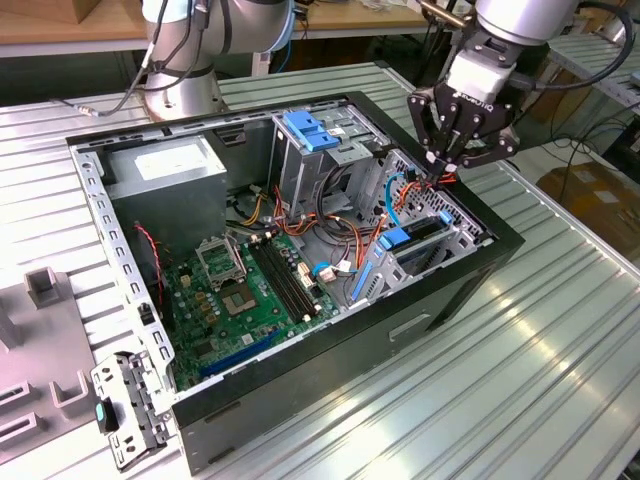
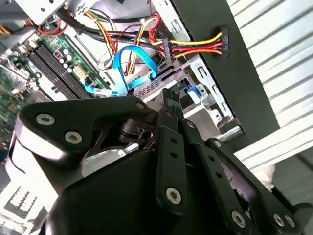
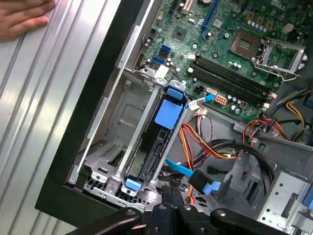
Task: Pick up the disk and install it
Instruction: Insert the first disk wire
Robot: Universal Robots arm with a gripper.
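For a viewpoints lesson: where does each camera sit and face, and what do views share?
Exterior view: off the arm, looking down into the computer case; arm and gripper show.
Second wrist view: wrist-mounted, facing cables past the gripper.
First wrist view: wrist-mounted, facing the disk; gripper shows.
All share the motherboard.

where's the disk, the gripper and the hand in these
disk (image 3: 156,149), first wrist view, its dark exposed edge in the bay
gripper (image 1: 445,163), exterior view, midway between its fingertips
hand (image 3: 20,19), first wrist view, middle of the fingers
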